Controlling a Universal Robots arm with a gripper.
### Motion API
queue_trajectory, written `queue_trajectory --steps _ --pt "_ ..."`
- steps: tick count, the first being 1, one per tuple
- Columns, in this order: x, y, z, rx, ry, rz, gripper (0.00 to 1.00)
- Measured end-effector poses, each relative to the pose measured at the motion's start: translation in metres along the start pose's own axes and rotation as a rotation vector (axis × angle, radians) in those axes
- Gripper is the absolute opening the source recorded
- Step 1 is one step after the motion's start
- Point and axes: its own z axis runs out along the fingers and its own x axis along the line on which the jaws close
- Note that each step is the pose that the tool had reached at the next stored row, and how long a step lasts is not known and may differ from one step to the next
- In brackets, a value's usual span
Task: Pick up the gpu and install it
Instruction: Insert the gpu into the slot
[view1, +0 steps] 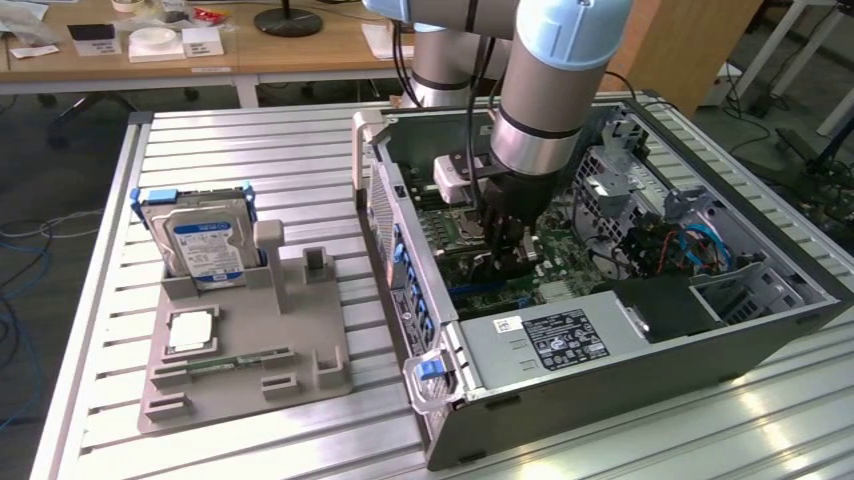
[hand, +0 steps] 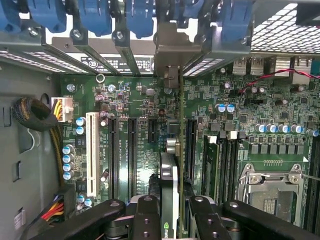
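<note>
Gripping the gpu (hand: 168, 187) edge-on, the gripper (hand: 170, 220) has its fingers (hand: 146, 220) clamped on the card's two faces, with the card hanging straight below them over the motherboard (hand: 240, 115). Seen from the wrist, its long axis runs 6 to 12 o'clock, parallel to the expansion slots (hand: 132, 155) and towards the rear bracket openings (hand: 170, 55). The arm (view1: 547, 110) reaches steeply down into the open computer case (view1: 747, 320), wrist near vertical.

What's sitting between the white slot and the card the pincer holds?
In the wrist view, two black expansion slots on the motherboard lie between the white slot and the gpu.
</note>
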Motion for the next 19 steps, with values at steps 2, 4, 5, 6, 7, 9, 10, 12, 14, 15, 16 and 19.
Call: queue_trajectory --steps 2,4,5,6,7,9,10,12,14,15,16,19 --pt "0.0 0.0 0.0 0.0 0.0001 0.0 0.27" --pt "0.0 0.0002 0.0 0.0004 0.0002 0.0 0.27" --pt "-0.0001 0.0006 0.0005 0.0024 0.0002 0.0 0.27" --pt "0.0 0.0011 0.0013 0.0051 0.0001 0.0 0.27" --pt "0.0 0.0014 0.0017 0.0069 0.0001 0.0 0.27" --pt "0.0 0.0014 0.0016 0.0071 0.0002 0.0 0.27" --pt "0.0 0.0015 0.0017 0.0073 0.0002 0.0 0.27" --pt "0.0 0.0019 0.0025 0.009 0.0001 0.0 0.27" --pt "0.0001 0.0021 0.003 0.0099 0.0004 0.0 0.27" --pt "0.0001 0.0021 0.0031 0.0099 0.0004 0.0 0.27" --pt "0.0001 0.0021 0.0031 0.01 0.0004 0.0 0.27" --pt "0.0001 0.0022 0.004 0.01 0.0006 0.0 0.27"
